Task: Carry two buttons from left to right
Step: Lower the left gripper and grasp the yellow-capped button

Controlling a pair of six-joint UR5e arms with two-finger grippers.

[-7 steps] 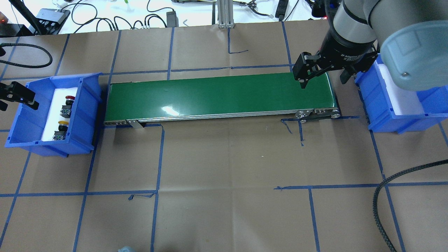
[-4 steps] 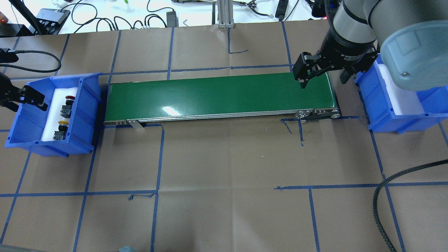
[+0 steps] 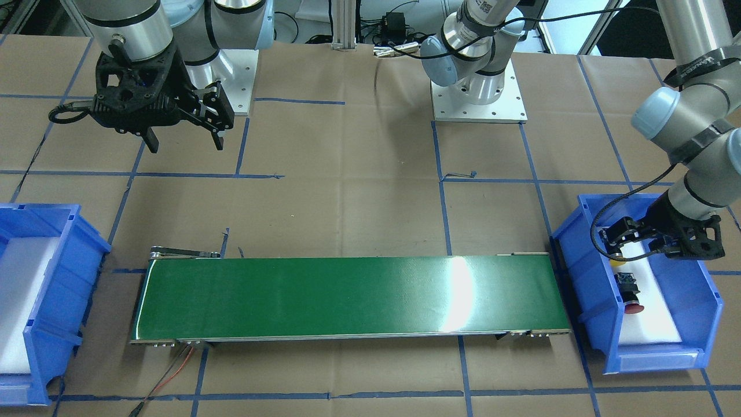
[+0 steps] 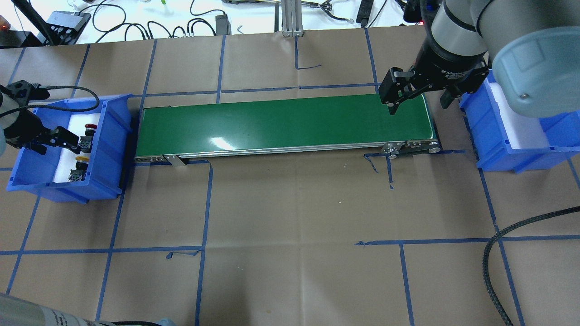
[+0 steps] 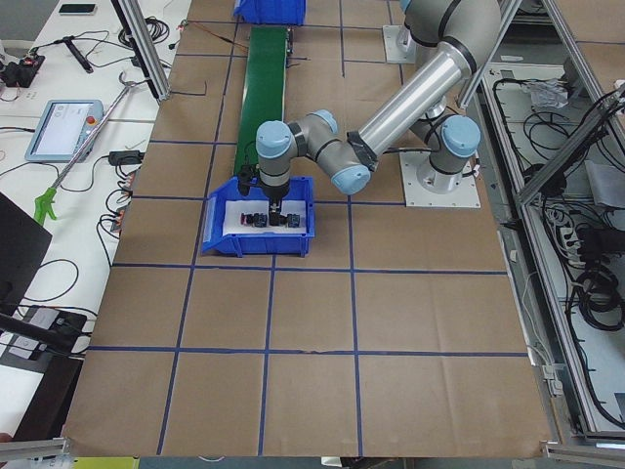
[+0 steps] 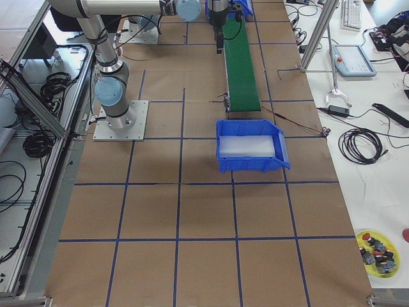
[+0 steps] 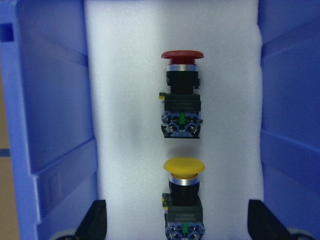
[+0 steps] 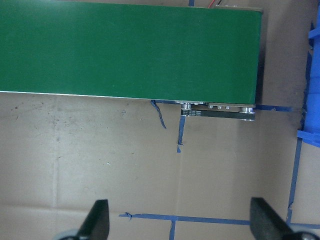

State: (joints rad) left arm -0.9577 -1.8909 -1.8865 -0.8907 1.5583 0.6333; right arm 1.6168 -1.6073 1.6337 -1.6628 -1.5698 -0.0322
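Overhead exterior shows the left pincer [image 4: 54, 142], spread wide, has swung in over the blue bin [image 4: 110, 136], above the red-capped button [image 7: 182, 107] and yellow-capped button [image 7: 184, 200], likely readying the first pick.

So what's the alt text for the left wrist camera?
Two push-button switches lie in line on white foam in a blue bin, the red-capped button above the yellow-capped button in frame. The left gripper is open, its dark fingertips in the bottom corners either side of the yellow one.
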